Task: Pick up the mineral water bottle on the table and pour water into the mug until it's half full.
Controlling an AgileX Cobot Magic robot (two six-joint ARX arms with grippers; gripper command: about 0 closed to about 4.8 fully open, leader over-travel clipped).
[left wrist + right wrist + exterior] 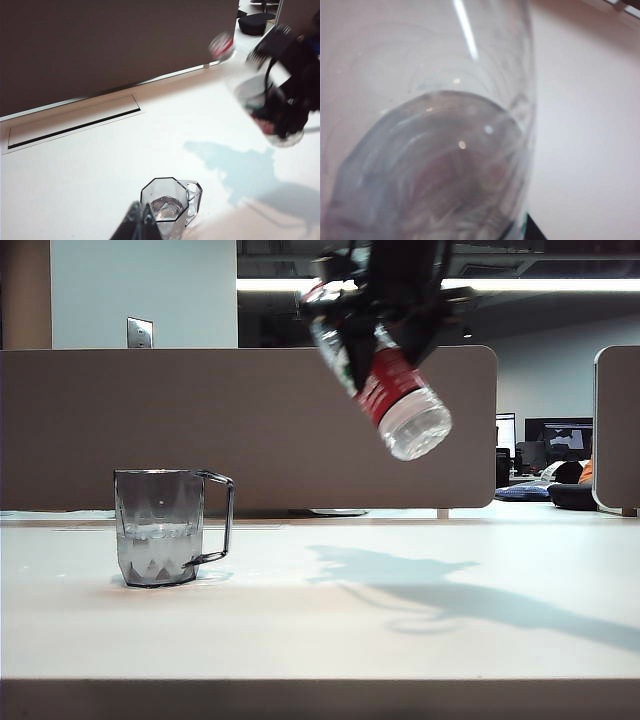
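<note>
The smoky-grey faceted mug [160, 525] stands on the white table [350, 630] at the left, handle to the right, with clear water [158, 552] in its lower part. High above the table's middle, my right gripper [385, 305] is partly open around the mineral water bottle [400, 390]. The bottle hangs tilted, its base down to the right and its neck up to the left, past the gripper. In the right wrist view the bottle [430, 150] fills the frame, with one dark finger [534, 232] at its edge. My left gripper [142, 220] is shut high above the table, holding nothing.
A grey partition [250, 430] runs along the table's far edge. A long cable slot [75, 125] lies in the tabletop near it. The arm's shadow [450, 595] falls on the table's right half. Office chairs and monitors [560, 455] stand beyond the table.
</note>
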